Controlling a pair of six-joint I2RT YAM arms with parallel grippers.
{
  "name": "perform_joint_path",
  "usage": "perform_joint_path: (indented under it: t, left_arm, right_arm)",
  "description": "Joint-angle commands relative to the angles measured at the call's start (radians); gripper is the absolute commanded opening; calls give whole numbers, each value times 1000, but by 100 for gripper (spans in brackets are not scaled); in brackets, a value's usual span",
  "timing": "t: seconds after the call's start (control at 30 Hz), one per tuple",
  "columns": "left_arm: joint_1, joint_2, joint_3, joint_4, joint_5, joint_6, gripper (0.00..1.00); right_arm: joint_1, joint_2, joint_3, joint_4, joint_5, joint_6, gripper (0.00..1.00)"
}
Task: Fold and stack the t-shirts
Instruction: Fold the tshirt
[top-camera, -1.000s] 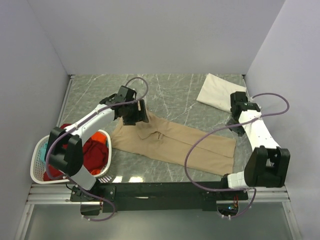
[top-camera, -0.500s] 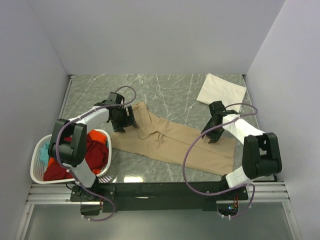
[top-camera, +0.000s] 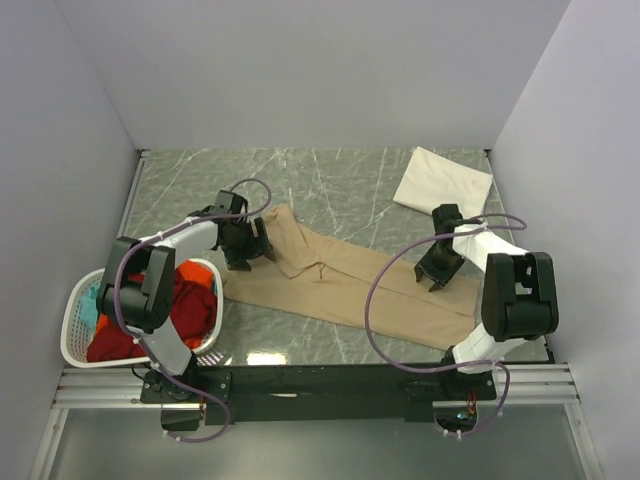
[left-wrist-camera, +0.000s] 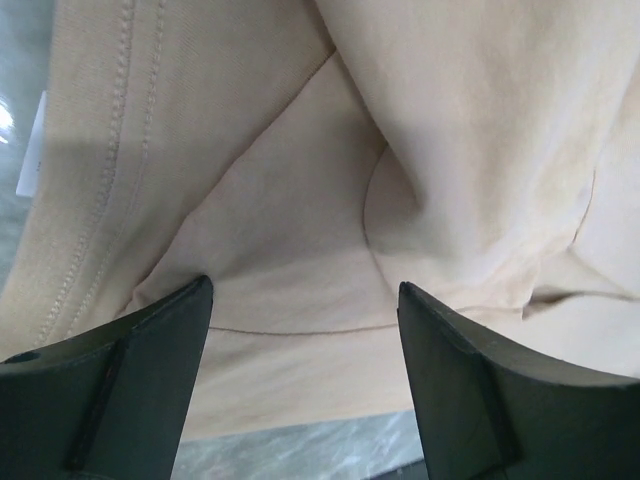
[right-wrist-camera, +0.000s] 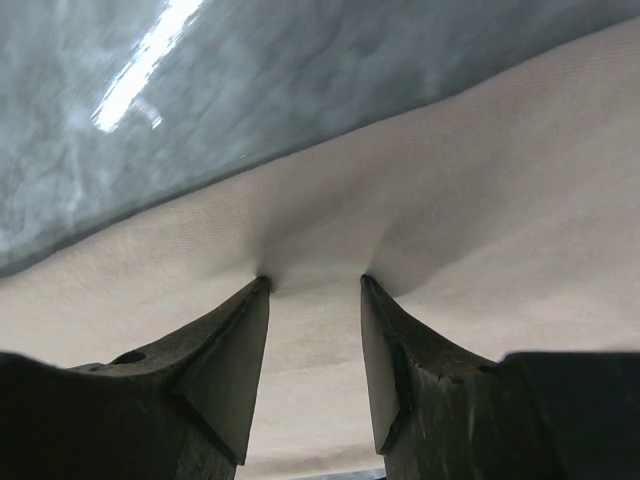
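Observation:
The tan trousers lie spread in a long band across the table middle. My left gripper hangs over their left end, jaws wide open above wrinkled tan cloth; the left gripper holds nothing. My right gripper is down on the trousers' right part. In the right wrist view the right gripper is open, both fingertips pressed into the tan cloth, which puckers between them. The cream-white folded t-shirt lies at the back right.
A white laundry basket stands at the near left, holding a red shirt and a bit of teal cloth. Grey marble table shows behind the tan trousers. Walls close in on three sides.
The right gripper came from beside the cream-white shirt down onto the tan trousers' right part. The left gripper shifted left and nearer along the trousers' left end, and that end now lies flatter.

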Motion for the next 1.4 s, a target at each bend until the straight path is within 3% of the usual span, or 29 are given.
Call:
perform_joint_path:
  t: [0.0,0.57,0.87,1.03,1.1,1.27,1.37]
  left_arm:
    - [-4,-24,-32,-21,72,-11,81]
    - [-40,-44,2,-180,219,134,81]
    - [0,-174,108,-208,213,111,84]
    - [49,-165,146,-119,198,75,79]
    - [66,-126,169,-92,224,62,76]
    - [82,-76,195,-50,261,48,75]
    - [92,-66,192,-29,282,42,75]
  right_arm:
    - [-53,27,1,-29,125,-52,49]
    - [-129,149,146,-116,398,-170,49]
    - [-113,8,249,-201,408,-187,49]
    - [101,-78,370,-236,250,-126,48]
    - [244,-69,415,-222,178,-71,48]
    - [530,35,475,-110,-22,15,45]
    - [611,144,521,-107,-49,19,43]
